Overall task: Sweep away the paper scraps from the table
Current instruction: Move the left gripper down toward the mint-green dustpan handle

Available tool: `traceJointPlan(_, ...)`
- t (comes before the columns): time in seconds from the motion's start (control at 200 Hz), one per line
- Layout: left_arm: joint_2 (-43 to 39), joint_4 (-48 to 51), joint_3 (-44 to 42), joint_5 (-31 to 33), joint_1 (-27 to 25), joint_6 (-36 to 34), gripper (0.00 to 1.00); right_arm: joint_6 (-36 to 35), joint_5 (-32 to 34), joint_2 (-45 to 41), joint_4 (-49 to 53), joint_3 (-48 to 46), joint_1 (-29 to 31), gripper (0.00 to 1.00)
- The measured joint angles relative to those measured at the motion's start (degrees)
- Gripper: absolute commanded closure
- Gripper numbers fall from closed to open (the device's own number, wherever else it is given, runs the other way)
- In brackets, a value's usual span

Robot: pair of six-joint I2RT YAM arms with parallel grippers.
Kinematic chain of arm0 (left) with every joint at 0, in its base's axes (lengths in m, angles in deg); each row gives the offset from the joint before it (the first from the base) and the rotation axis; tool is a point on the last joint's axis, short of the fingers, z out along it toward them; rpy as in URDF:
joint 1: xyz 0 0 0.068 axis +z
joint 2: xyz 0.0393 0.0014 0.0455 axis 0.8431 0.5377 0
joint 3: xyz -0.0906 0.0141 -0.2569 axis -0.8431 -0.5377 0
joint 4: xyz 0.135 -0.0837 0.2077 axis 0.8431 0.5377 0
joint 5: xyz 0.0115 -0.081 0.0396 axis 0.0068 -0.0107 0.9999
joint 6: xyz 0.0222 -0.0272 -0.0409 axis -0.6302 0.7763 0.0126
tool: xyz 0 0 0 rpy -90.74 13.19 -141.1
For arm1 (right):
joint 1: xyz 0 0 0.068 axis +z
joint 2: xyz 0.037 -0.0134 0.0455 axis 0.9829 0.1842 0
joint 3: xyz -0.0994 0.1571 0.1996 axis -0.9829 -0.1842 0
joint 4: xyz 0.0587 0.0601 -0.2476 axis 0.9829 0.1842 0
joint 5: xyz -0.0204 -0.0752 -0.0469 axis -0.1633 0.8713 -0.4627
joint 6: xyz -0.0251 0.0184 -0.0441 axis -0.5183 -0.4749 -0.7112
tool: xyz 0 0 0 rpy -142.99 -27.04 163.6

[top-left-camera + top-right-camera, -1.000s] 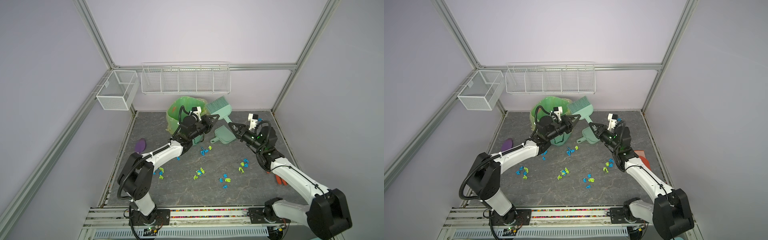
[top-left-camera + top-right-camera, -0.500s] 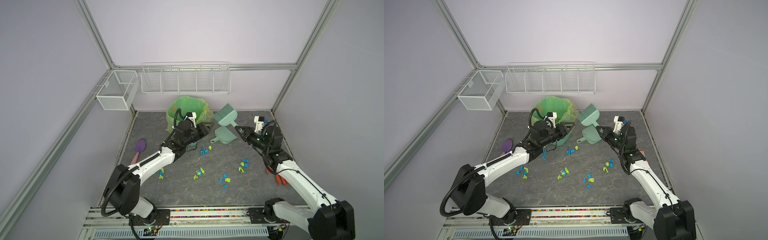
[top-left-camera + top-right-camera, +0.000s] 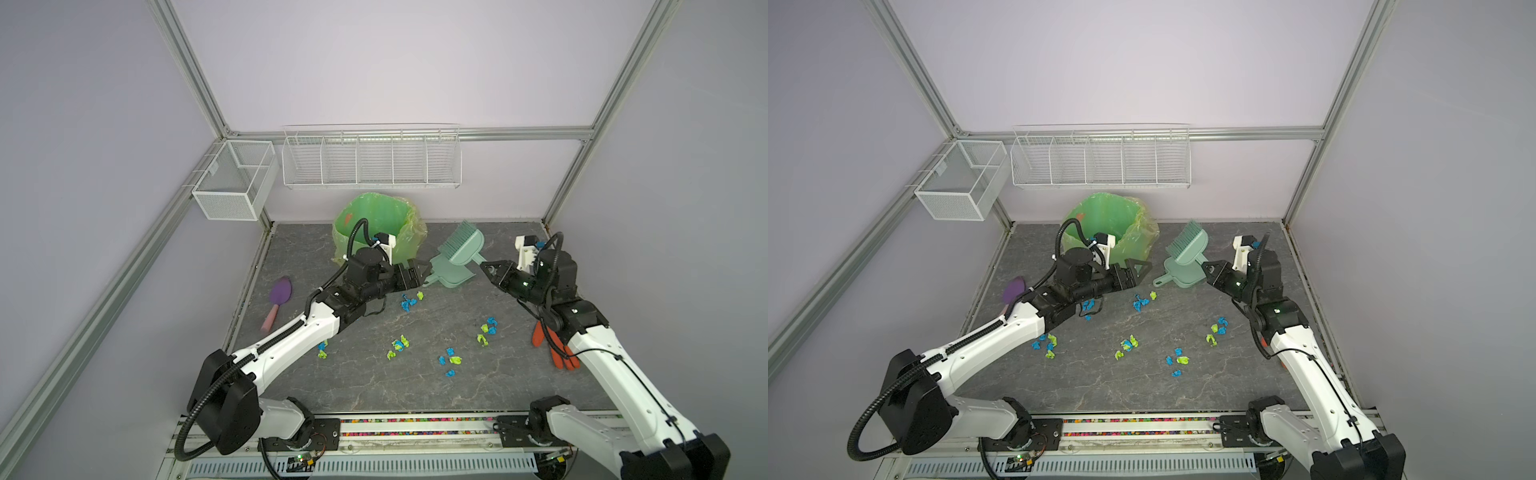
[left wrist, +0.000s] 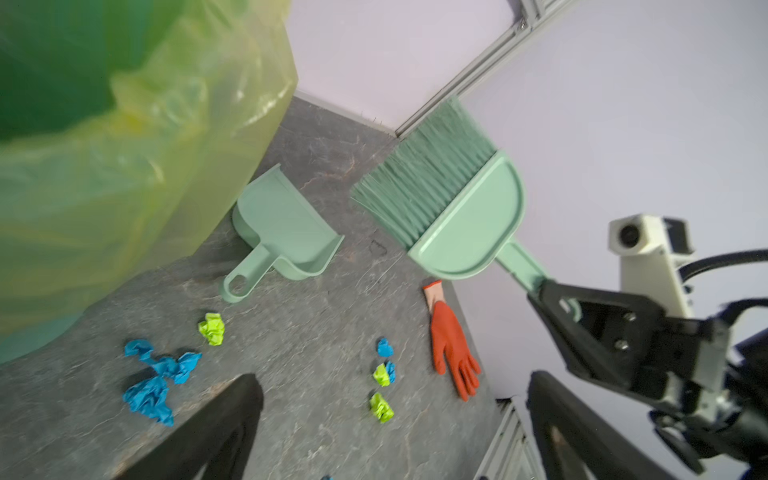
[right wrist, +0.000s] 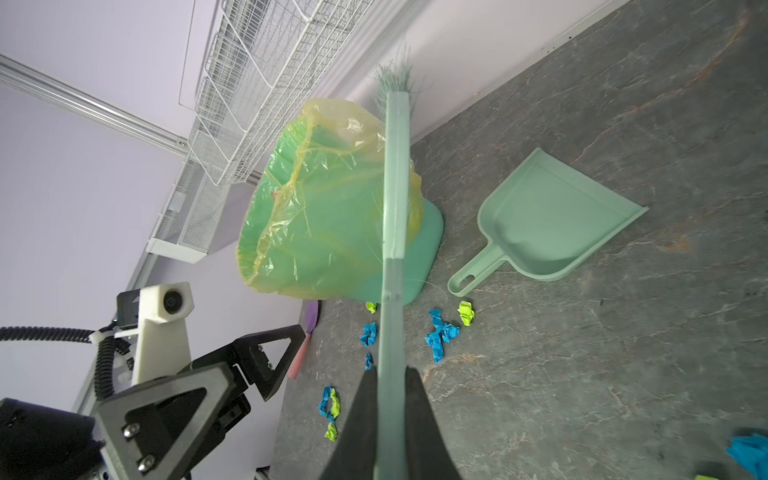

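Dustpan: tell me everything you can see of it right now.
The dustpan is one-piece mint-green plastic: a flat scoop with raised side and back walls and a short handle ending in a hanging hole. It lies empty, open side up, on the table beside the lined bin. Nothing grips it; the left gripper stands open near its handle, not touching.

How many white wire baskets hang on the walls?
2: a small mesh basket at the left rear corner, and a long divided basket on the back wall above the green bin.
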State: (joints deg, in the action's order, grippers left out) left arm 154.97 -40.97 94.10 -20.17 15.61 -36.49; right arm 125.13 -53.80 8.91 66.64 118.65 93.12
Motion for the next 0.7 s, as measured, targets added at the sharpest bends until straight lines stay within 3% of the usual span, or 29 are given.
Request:
traceJointPlan(0.325,3.41,12.83,3.39,0.35,-2.82,-9.4,0.0,-7.48,4.35,-3.32,11.28,0.39,-0.5,0.94)
traceJointPlan(0.7,14.99,18.43,9.16,1.22,-2.82,-10.95,0.0,-12.59,6.21,-9.11,17.68,0.37,-1.11,0.94)
